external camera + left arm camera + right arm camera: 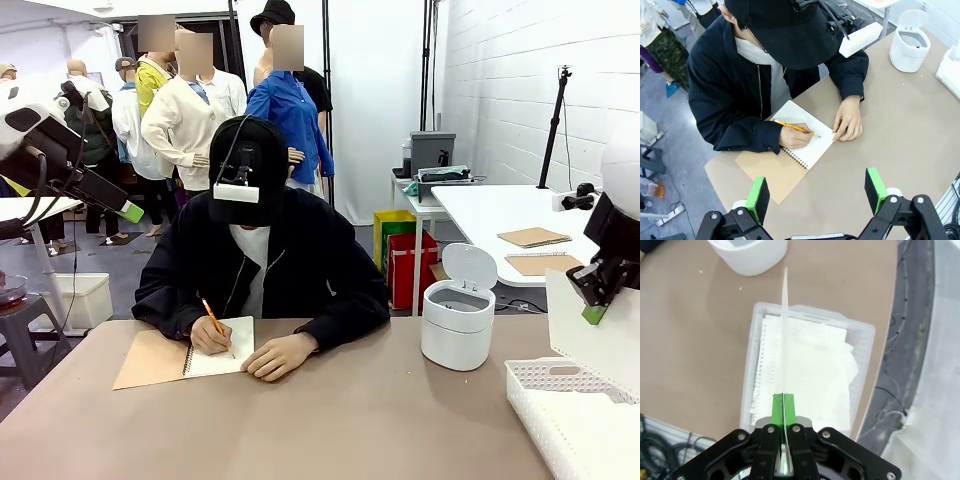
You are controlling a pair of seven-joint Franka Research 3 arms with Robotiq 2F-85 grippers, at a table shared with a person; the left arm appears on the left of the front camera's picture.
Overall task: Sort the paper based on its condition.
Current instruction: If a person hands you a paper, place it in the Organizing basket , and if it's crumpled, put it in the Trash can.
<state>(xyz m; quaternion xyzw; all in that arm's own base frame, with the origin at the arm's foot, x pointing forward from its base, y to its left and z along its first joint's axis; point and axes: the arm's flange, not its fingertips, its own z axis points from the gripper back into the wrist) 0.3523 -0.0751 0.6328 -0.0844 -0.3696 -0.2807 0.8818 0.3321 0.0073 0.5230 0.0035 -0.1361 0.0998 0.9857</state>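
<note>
**Right arm holds a sheet over the tray — release it flat**

Right gripper point(784, 405) has its green pads pressed together on one sheet of paper point(784, 335), pinched at its near edge. The sheet stands edge-on, running straight out from the jaws. Directly below and ahead of the jaws sits the white perforated tray point(753, 360), already holding stacked paper. The white bin point(750, 257) lies beyond the sheet's far edge.

To do this well, probably: lower until the free edge touches the stack, tilt the sheet flat, then let go inside the walls. Risk: the floppy sheet drifts over the rim.

Left gripper point(817, 192) hovers with jaws spread, empty; far beneath them a person's hand point(796, 136) writes in a notebook point(805, 150).
</note>
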